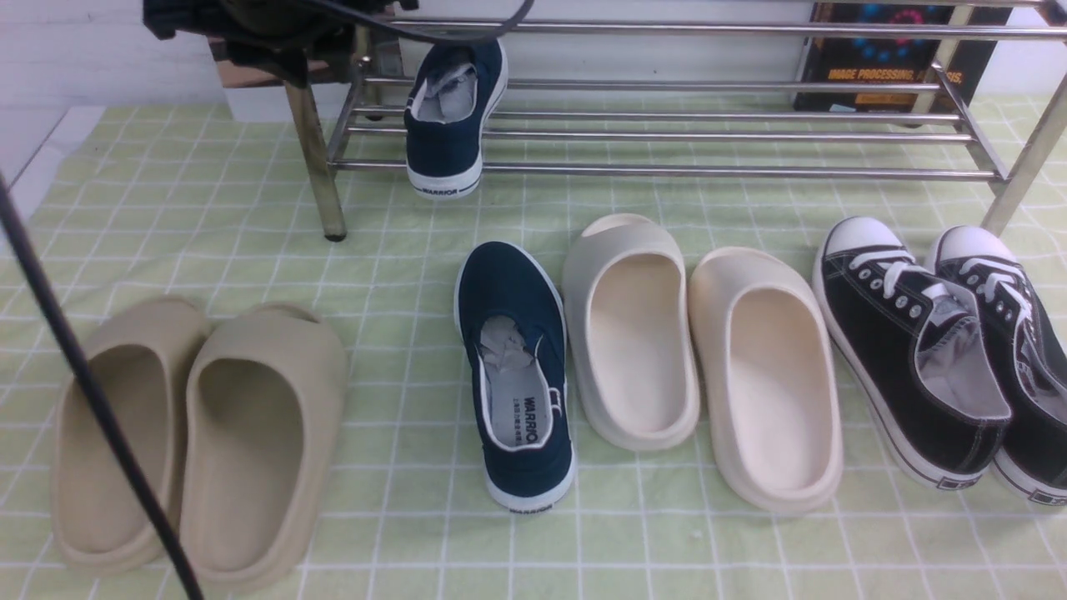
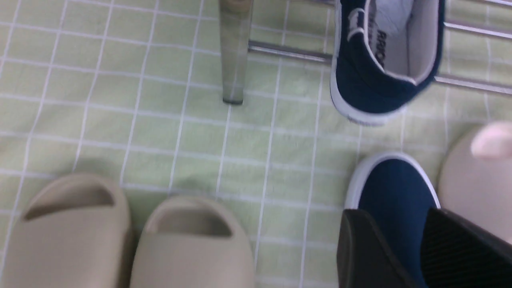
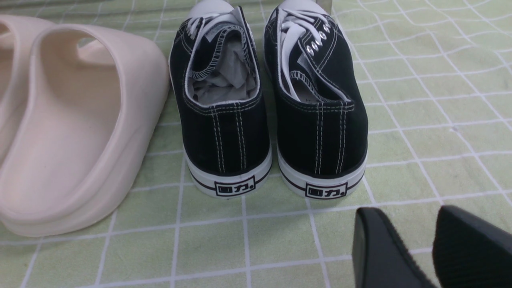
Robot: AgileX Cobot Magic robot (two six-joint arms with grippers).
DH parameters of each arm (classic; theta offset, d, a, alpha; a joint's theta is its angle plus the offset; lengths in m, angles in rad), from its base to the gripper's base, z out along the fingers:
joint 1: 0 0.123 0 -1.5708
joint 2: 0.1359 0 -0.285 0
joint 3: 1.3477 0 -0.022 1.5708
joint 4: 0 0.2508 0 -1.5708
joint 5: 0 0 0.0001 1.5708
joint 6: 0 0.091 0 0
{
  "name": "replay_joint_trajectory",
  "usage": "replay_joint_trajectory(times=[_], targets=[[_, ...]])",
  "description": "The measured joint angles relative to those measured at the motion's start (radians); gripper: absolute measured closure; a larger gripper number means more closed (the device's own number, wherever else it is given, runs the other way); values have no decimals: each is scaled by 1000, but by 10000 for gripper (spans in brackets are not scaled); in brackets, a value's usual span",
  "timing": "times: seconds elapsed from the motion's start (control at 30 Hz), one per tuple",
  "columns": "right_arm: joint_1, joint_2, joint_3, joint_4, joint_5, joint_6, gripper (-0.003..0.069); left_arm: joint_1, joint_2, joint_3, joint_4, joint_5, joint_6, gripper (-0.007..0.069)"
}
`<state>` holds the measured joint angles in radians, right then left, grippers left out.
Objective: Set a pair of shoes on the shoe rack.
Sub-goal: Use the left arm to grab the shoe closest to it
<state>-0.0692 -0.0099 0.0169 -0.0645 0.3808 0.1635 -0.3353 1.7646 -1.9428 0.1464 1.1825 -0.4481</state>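
Note:
One navy slip-on shoe (image 1: 454, 117) rests on the chrome shoe rack (image 1: 708, 171) near its left end, heel hanging over the front bar. The other navy shoe (image 1: 517, 375) lies on the green checked cloth in front, toe toward the rack. In the left wrist view my left gripper (image 2: 404, 240) is open and empty, held above the toe of the floor shoe (image 2: 394, 188); the racked shoe (image 2: 380, 80) and a rack leg (image 2: 236, 60) lie beyond it. My right gripper (image 3: 416, 240) is open and empty above the cloth, behind the black sneakers.
Beige slides (image 1: 200, 433) lie at the left and cream slides (image 1: 708, 358) just right of the floor shoe. Black lace-up sneakers (image 1: 934, 350) sit at the right. My left arm (image 1: 250, 33) hangs at the rack's upper left. A cable (image 1: 92, 400) crosses the left foreground.

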Motion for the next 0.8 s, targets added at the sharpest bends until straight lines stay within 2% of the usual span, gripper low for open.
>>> replay_joint_trajectory(times=[0.07,0.17,0.27,0.37,0.47,0.57,0.67,0.8], targets=[[0,0,0,0,0,0,413,0,-29,-1,-58,57,65,387],[0,0,0,0,0,0,413,0,-49,22,-134,63,134,387],[0,0,0,0,0,0,413,0,-91,133,-261,65,203,387],[0,0,0,0,0,0,413,-3,-144,263,-318,65,225,387],[0,0,0,0,0,0,413,-32,-218,449,-321,42,227,387],[0,0,0,0,0,0,413,-107,-269,630,-307,-46,205,387],[0,0,0,0,0,0,413,-186,-272,747,-297,-144,182,387],[0,0,0,0,0,0,413,-227,-228,795,-297,-251,148,387]])
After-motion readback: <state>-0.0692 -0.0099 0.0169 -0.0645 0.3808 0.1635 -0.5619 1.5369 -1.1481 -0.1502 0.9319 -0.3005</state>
